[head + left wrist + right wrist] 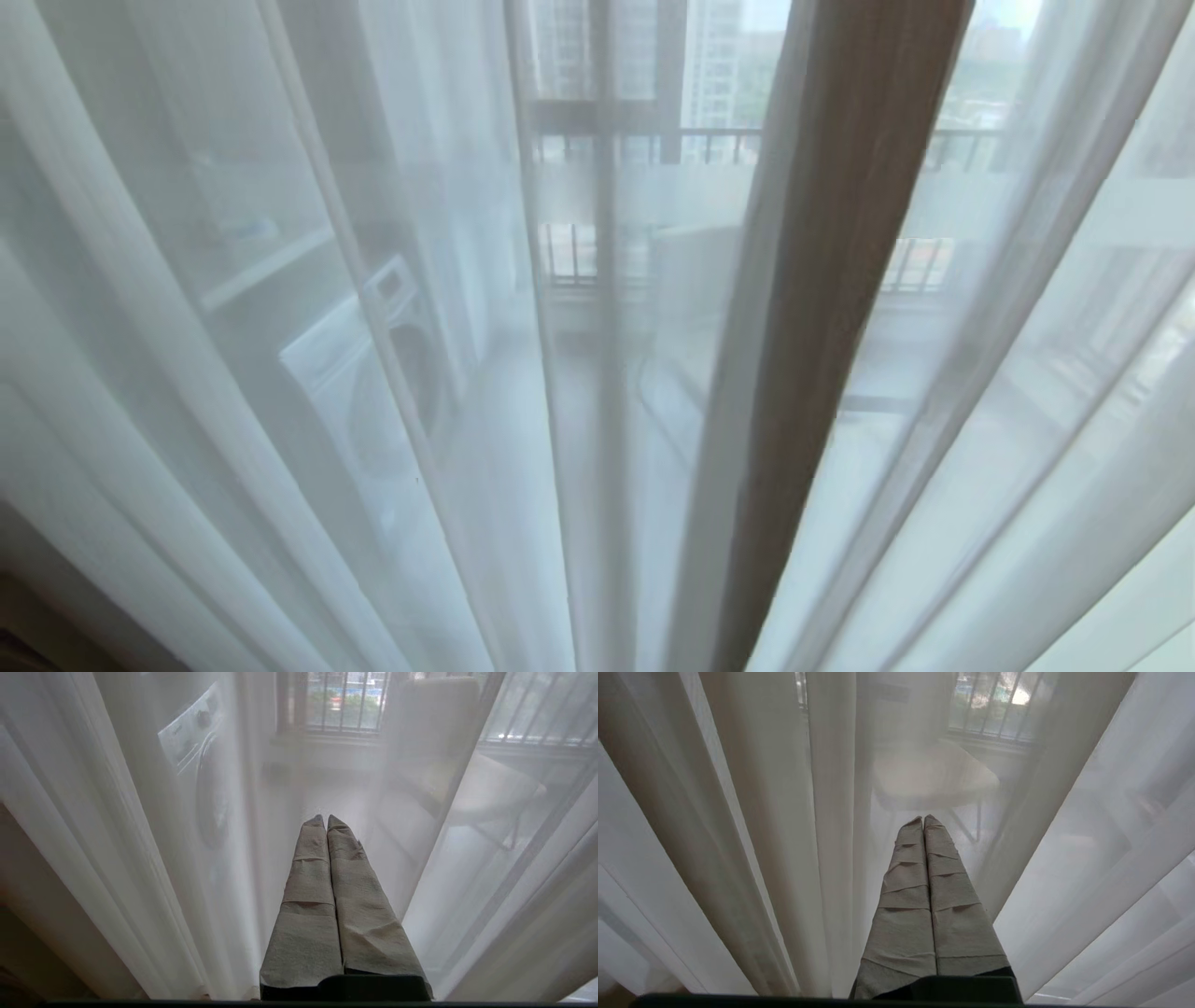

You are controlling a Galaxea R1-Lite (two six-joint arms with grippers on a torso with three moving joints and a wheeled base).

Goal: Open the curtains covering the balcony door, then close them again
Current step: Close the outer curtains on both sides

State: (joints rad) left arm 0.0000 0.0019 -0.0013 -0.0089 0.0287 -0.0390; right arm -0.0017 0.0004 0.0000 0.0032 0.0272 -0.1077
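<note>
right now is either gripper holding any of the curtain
No. The left gripper and right gripper are both shut on nothing, fingers pressed together, pointing at the sheer curtains with no fabric caught between them.

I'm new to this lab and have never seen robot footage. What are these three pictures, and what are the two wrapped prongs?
One picture looks down from the robot's head; the other two come from cameras on its wrists. The prongs are its jaws, wrapped in grey-tan cloth: the left gripper and right gripper, both shut and holding nothing. Thin see-through white sheer curtains hang in front, with one beige-tan woven drape between them. Behind show a white washing machine and a pale chair.
</note>
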